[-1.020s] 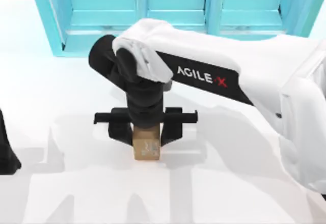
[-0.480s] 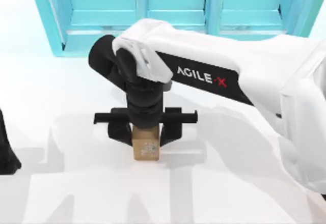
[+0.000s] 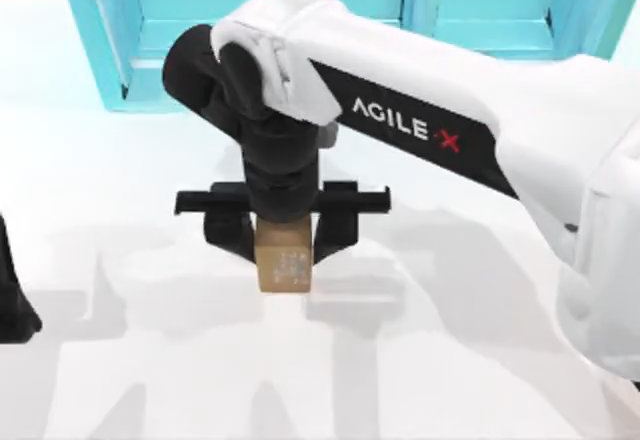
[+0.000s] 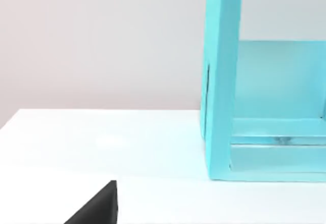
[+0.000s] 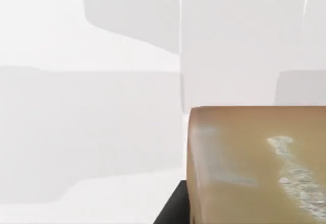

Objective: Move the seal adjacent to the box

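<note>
The right gripper (image 3: 281, 228), clamped tight on the seal (image 3: 283, 268), has just lifted it off the table (image 3: 450, 360), ready to carry to the box.

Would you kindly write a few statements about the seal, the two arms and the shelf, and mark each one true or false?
1. The right tool is closed on the seal. True.
2. The seal lies inside the turquoise shelf. False: it is out in front of the shelf, over the white table.
3. The left arm is holding the seal. False: it sits at the table's left edge, away from the seal.
4. The seal has a whitish mark on one face. True.
</note>
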Available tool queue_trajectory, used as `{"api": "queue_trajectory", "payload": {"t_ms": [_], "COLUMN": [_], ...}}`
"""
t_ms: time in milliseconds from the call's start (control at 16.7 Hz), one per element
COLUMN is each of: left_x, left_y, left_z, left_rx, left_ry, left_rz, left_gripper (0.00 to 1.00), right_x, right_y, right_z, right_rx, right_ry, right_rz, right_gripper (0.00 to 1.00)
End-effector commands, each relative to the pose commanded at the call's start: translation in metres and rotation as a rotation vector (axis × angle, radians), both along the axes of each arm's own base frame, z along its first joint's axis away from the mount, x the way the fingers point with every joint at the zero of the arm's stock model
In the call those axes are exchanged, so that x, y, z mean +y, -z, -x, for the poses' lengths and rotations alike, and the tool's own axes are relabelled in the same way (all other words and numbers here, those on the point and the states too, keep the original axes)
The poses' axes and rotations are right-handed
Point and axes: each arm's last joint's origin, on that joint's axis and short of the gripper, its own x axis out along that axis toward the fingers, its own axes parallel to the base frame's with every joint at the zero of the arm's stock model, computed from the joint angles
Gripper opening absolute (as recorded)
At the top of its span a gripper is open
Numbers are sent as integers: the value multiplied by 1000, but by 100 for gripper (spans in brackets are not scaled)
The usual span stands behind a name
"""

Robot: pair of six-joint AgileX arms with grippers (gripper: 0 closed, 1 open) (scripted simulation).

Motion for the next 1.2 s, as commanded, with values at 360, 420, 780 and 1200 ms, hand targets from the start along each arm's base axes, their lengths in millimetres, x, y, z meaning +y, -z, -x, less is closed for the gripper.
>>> {"api": "queue_trajectory", "payload": {"t_ms": [360, 420, 780, 1200], "left_x": [0, 0, 0, 0], "left_y": [0, 0, 0, 0], "left_z": [0, 0, 0, 0], "left_rx": [0, 0, 0, 0], "left_ry": [0, 0, 0, 0], "left_rz": [0, 0, 0, 0], "left_gripper": [100, 100, 100, 100], "right_x": [-1, -5, -108, -258], "right_y": [-3, -6, -57, -96], "right_z": [0, -2, -22, 25], "right_rx": [3, 3, -9, -1], "right_ry": [0, -1, -3, -5], "right_rz": [4, 4, -3, 7], "right_gripper": [0, 0, 0, 0]}}
